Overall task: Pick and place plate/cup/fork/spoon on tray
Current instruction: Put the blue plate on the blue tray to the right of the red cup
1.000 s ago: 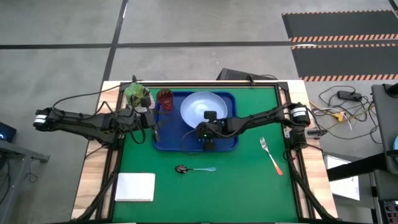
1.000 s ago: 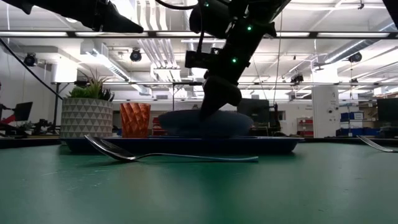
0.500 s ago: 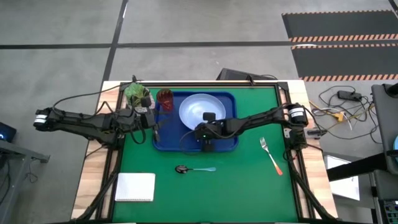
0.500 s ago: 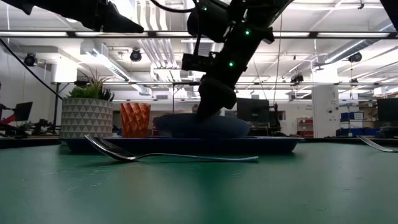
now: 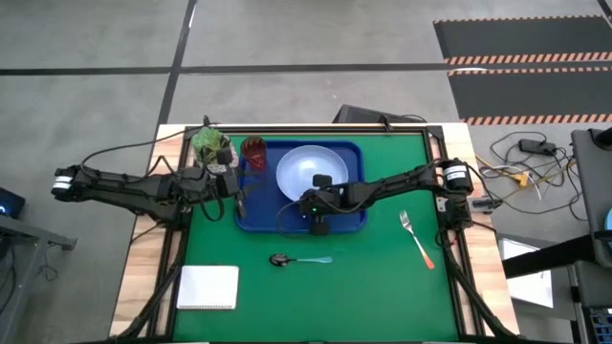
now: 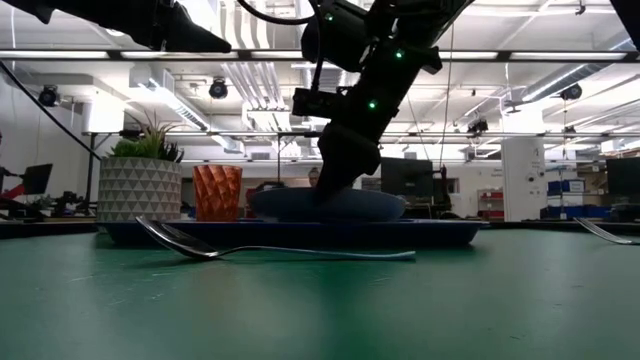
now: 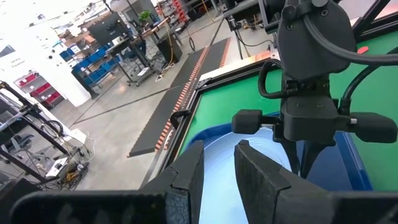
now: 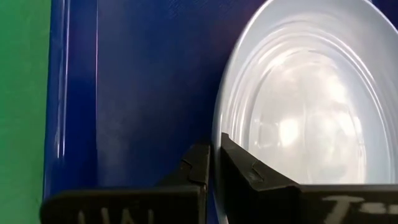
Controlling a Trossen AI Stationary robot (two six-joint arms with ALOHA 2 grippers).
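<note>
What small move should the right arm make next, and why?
Probably open the right gripper and lift clear: its fingers pinch the rim of the plate, which already lies flat on the tray.

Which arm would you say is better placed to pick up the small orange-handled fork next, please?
Probably the right: the orange-handled metal fork lies on the table's right side, beside that arm. The right gripper is at the round light-blue plate; the left gripper waits farther away.
</note>
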